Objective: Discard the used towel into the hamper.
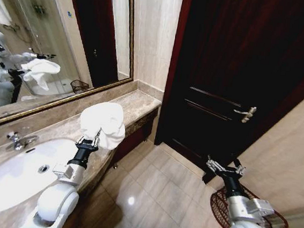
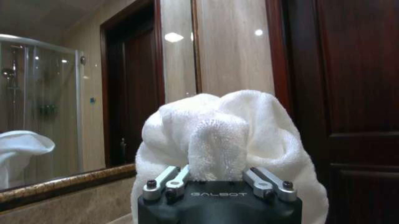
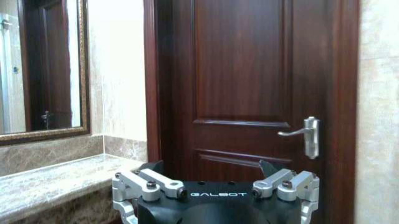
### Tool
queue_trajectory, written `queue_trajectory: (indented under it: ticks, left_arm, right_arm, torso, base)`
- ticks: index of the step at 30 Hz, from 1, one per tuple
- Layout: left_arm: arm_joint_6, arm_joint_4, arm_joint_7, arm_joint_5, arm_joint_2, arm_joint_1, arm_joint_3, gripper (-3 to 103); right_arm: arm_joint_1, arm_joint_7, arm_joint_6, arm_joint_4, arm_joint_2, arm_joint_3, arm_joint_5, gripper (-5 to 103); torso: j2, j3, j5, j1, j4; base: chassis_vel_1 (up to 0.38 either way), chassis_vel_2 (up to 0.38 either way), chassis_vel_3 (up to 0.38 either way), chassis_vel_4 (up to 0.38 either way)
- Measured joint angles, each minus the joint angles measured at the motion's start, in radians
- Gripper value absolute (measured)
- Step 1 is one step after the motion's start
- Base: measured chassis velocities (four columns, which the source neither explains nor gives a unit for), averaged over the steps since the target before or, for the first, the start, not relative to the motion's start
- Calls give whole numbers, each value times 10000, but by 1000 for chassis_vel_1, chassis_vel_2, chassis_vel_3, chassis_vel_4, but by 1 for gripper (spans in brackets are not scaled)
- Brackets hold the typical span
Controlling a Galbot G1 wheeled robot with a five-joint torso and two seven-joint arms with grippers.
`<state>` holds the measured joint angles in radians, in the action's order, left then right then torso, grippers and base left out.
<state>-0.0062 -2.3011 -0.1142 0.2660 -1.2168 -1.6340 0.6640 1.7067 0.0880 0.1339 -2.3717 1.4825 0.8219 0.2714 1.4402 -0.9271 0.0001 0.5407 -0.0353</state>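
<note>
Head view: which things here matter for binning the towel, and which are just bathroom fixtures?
Job:
white towel, held in left gripper
hamper, on floor below right gripper

Just there:
sink
faucet
mirror
door

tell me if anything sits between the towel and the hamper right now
Nothing visible on the bare floor between them. The left gripper holds the towel above the counter; the hamper sits on the floor across it, with the right gripper well above its rim.

Left end effector [image 1: 92, 139] gripping white towel [image 1: 104, 121] above countertop [image 1: 142, 103], hamper [image 1: 224, 203] on floor
</note>
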Motion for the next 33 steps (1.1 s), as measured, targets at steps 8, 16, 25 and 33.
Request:
queue_trajectory:
  ticks: [8, 16, 25, 33]
  left_arm:
    - [-117, 89, 5, -48, -64, 8, -63, 20]
    - [-81, 221, 5, -176, -98, 82, -192, 20]
    - [-80, 330, 3, -261, -103, 131, -436, 20]
    - [-80, 322, 25, -254, -127, 40, -489, 20]
  right_arm:
    - [-6, 5, -247, 75, 12, -39, -60, 100]
    - [-68, -113, -236, 57, -18, -58, -77, 100]
    - [-78, -238, -153, -37, -46, -67, -88, 100]
    - [-68, -248, -125, -88, 45, -93, -104, 100]
  torso:
    - [7, 5, -2, -11, 0]
    - [-2, -3, -3, 9, -2]
    - [-1, 0, -3, 1, 0]
    - [-23, 12, -2, -9, 1]
  base:
    - [8, -321, -24, 325]
    - [-6, -14, 3, 4]
    - [-39, -1, -39, -74]
    - [-73, -110, -68, -46]
